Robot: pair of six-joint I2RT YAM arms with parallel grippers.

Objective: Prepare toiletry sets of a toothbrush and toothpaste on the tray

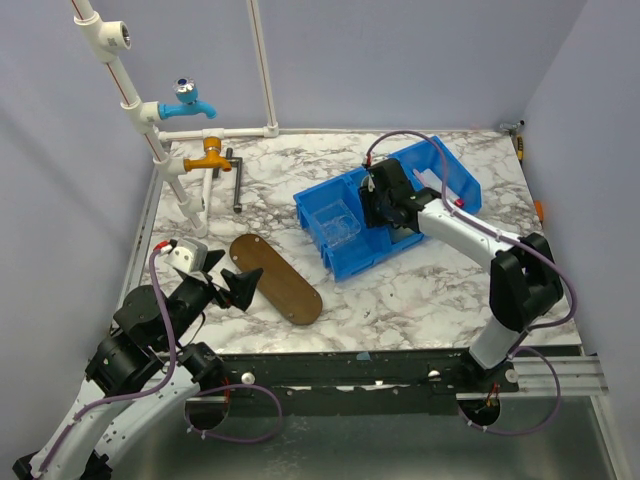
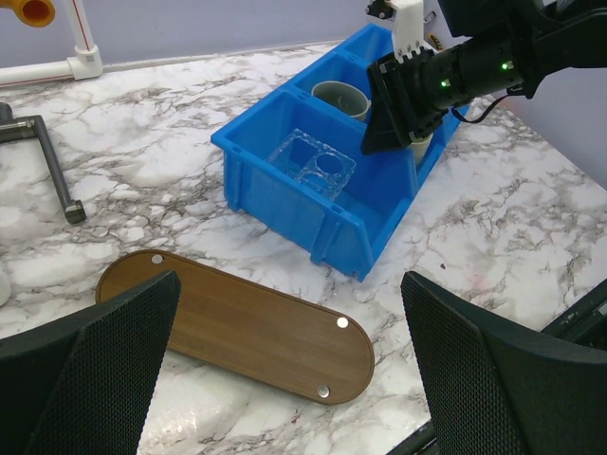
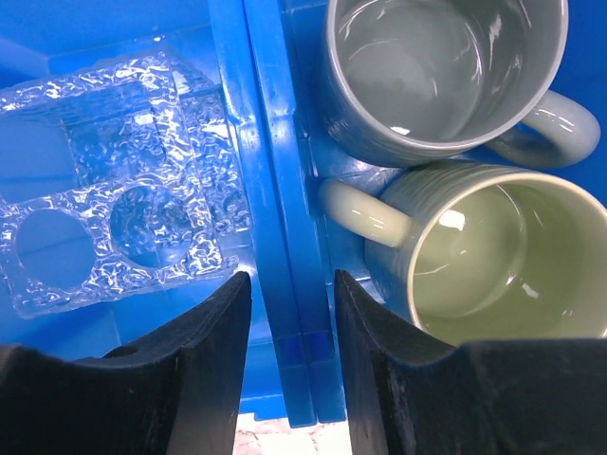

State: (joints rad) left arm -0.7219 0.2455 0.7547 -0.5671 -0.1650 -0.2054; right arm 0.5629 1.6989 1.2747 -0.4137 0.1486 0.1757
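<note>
tray [image 1: 276,278] lay left of blue bin [image 1: 350,262], long axis far-left to near-right | left gripper [image 2: 290,277] gaped empty | right gripper [image 3: 292,280] parted astride divider [image 3: 285,190], seemingly gripping nothing

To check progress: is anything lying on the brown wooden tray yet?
No, the tray shows only bare wood wherever its surface is visible, with nothing on it.

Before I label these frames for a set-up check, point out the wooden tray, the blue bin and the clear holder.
wooden tray [image 2: 237,327]: left wrist view, middle of its top face.
blue bin [image 2: 285,209]: left wrist view, its near outer wall.
clear holder [image 2: 311,163]: left wrist view, top face beside a hole.
</note>
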